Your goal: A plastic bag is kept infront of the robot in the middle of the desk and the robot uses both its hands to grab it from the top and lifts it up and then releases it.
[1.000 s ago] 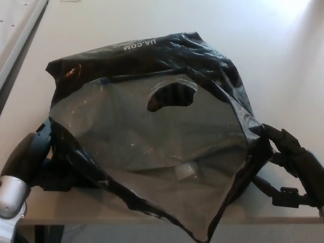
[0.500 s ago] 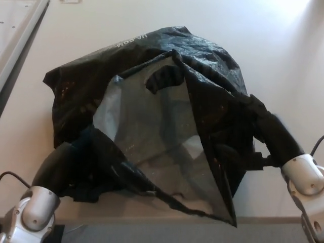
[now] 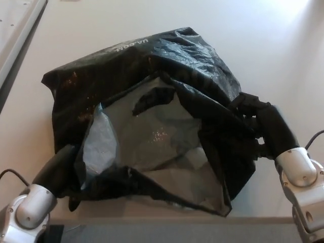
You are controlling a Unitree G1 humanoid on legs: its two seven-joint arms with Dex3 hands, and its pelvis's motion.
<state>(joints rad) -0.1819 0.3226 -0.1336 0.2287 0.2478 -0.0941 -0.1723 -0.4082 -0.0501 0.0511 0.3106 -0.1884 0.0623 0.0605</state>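
**Black bag covers both hands' grip**

The left hand (image 3: 63, 167) at about 8 o'clock is almost wholly buried under the folds of the plastic bag (image 3: 152, 121); only a dark wrist and a silver forearm cuff show, so I cannot tell how its fingers stand or whether they grip the film. The right hand (image 3: 253, 119) at 3 o'clock presses into the bag's side, its black fingers merging with the black plastic, and its hold cannot be made out either. The bag sits crumpled in the middle of the desk (image 3: 283, 45), mouth gaping toward 6 o'clock, grey lining and a handle cut-out visible inside, white lettering near 12 o'clock too creased to read. The desk is pale and matte, brightly lit at 1 o'clock. A light panel (image 3: 17, 25) runs along 10 o'clock, cut off by the frame.
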